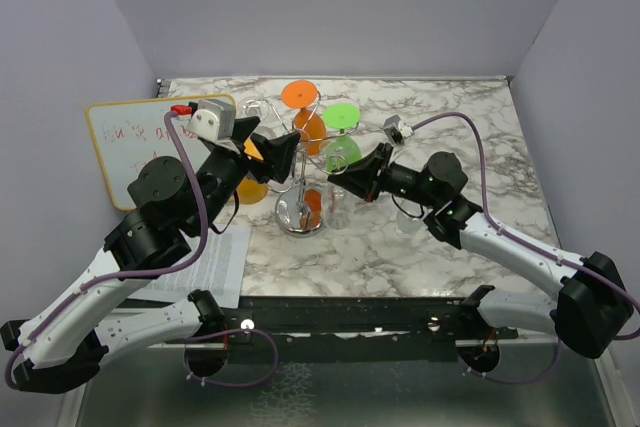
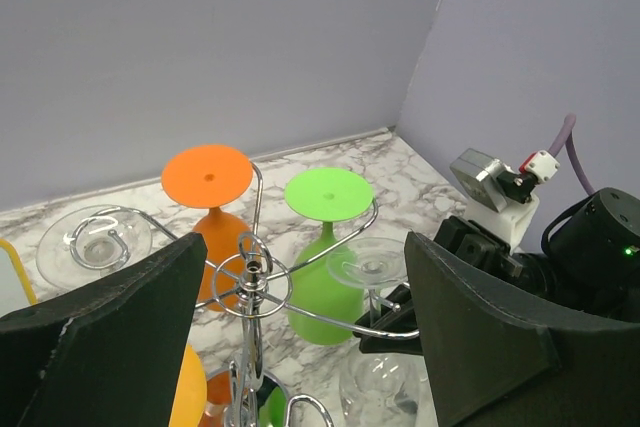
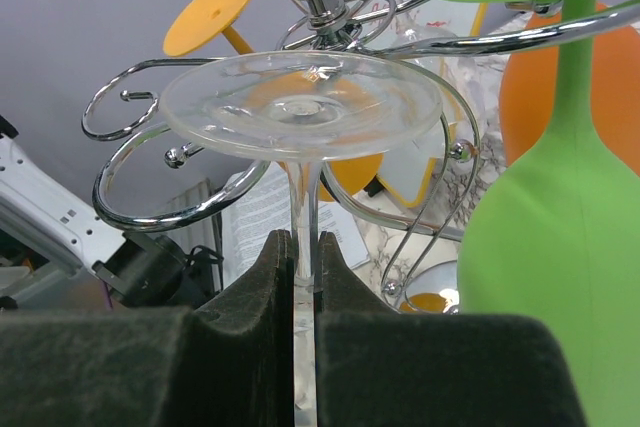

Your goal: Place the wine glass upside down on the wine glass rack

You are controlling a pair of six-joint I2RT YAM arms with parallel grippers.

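The right gripper [image 3: 303, 247] holds the glass [image 3: 300, 107] upside down, its jaws closed narrow on the thin stem just under the foot. In the top view it stands at about 3 o'clock from the post of the rack [image 1: 285, 212]. The clear foot is at the height of the curled arms, with a wire loop on each side of the stem. I cannot tell whether the foot rests on the wires or floats a little above them.

The left gripper [image 2: 305, 277] is at about 9 o'clock from the post. Its jaws are wide open and hold nothing, so I think nothing keeps the rack steady.

The main danger, in my opinion, is to let go too early. If the foot does not sit on both wires, the glass will slip through and fall on the base.

The green glass [image 3: 545, 247] hangs just beside, at about 1 o'clock from the post, and the orange glass [image 2: 207, 175] at 12. A sideways move could knock the clear foot against the green one and make it swing.

A push on the arm could also slide or tip the rack with all its glasses. The stem is thin, so a hard pull against the wire may break it.
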